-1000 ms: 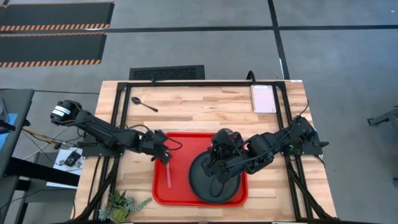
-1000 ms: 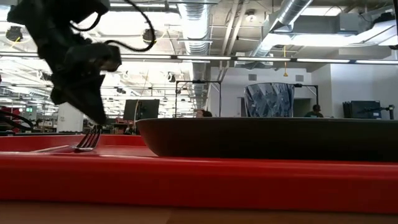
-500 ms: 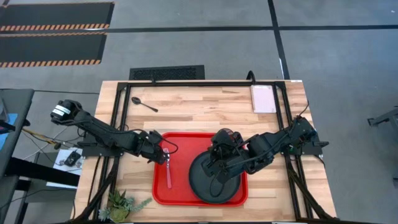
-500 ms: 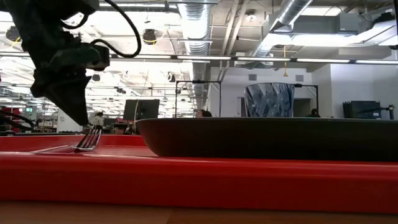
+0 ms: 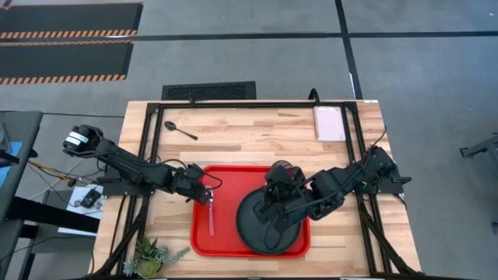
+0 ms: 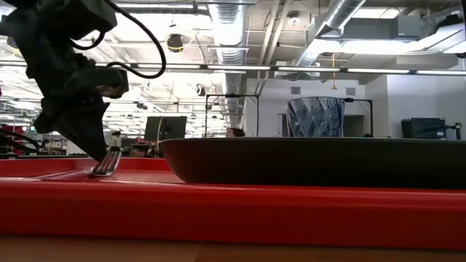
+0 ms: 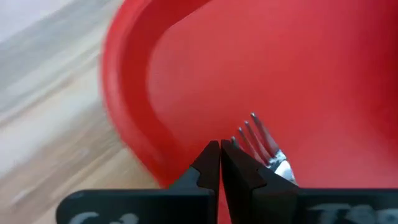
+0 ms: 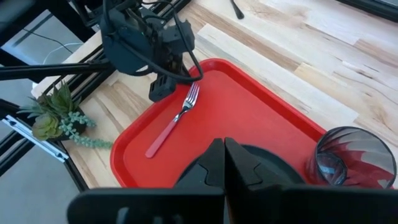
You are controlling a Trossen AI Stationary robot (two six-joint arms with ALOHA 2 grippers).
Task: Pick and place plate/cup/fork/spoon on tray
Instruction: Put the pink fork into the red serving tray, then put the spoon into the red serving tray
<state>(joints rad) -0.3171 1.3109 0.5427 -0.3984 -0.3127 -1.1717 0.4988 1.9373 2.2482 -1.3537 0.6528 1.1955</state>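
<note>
The red tray (image 5: 233, 179) lies at the table's near middle. The fork (image 5: 211, 216) lies flat in its left part, tines toward the far edge. The black plate (image 5: 253, 232) rests on the tray's right part, and the tinted cup (image 5: 282, 171) stands upright at the plate's far side. The dark spoon (image 5: 180, 130) lies on the table at the far left. My left gripper (image 5: 205, 192) is shut, with its tips low beside the fork's tines (image 7: 261, 138). My right gripper (image 8: 224, 155) is shut and empty, raised above the plate (image 8: 273, 163). My left gripper's shut fingertips (image 6: 100, 154) point down, right beside the fork's tines (image 6: 108, 163), coming from the tray's left. I cannot tell whether they touch the tines. The fork lies flat on the tray.
A pale rectangular pad (image 5: 329, 123) lies at the table's far right. A small potted plant (image 5: 152, 255) stands at the near left corner. A black frame (image 5: 148, 140) runs along the table's sides. Bare wood lies between the spoon and the tray.
My left gripper, shut throughout, has come down a little beside the fork's tines. The fork, plate and cup stay where they were.
</note>
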